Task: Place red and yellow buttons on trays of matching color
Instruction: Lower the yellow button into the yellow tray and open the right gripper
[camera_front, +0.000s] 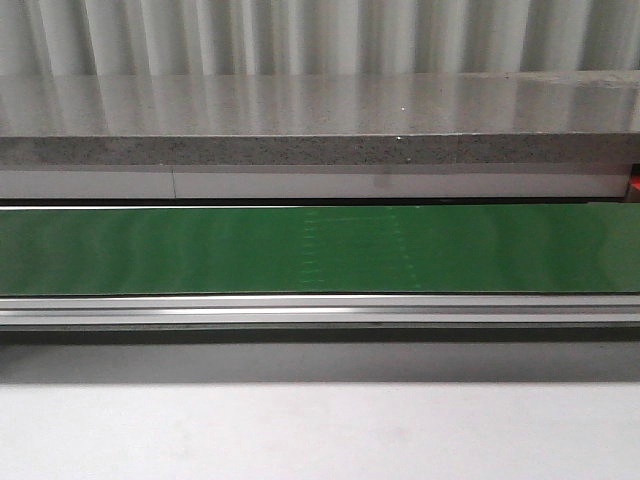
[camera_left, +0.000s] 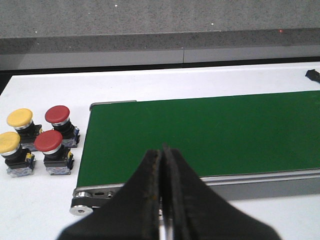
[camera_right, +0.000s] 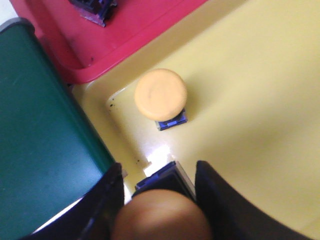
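In the right wrist view my right gripper (camera_right: 158, 170) is shut on a yellow button (camera_right: 161, 216), held over the corner of the yellow tray (camera_right: 250, 100). Another yellow button (camera_right: 161, 95) stands upright in that tray. The red tray (camera_right: 130, 30) adjoins it and bears a dark button base (camera_right: 92, 7), cut off by the frame edge. In the left wrist view my left gripper (camera_left: 161, 150) is shut on nothing, above the near end of the green belt (camera_left: 200, 135). Two red buttons (camera_left: 57, 115) (camera_left: 48, 142) and two yellow buttons (camera_left: 20, 118) (camera_left: 9, 143) stand on the white table beside the belt's end. The front view shows neither gripper.
The green conveyor belt (camera_front: 320, 250) crosses the front view with a metal rail (camera_front: 320, 308) along its near side. A grey stone ledge (camera_front: 320, 150) runs behind it. The belt's end roller (camera_left: 82, 209) is near the left gripper. The belt edge (camera_right: 45, 140) borders both trays.
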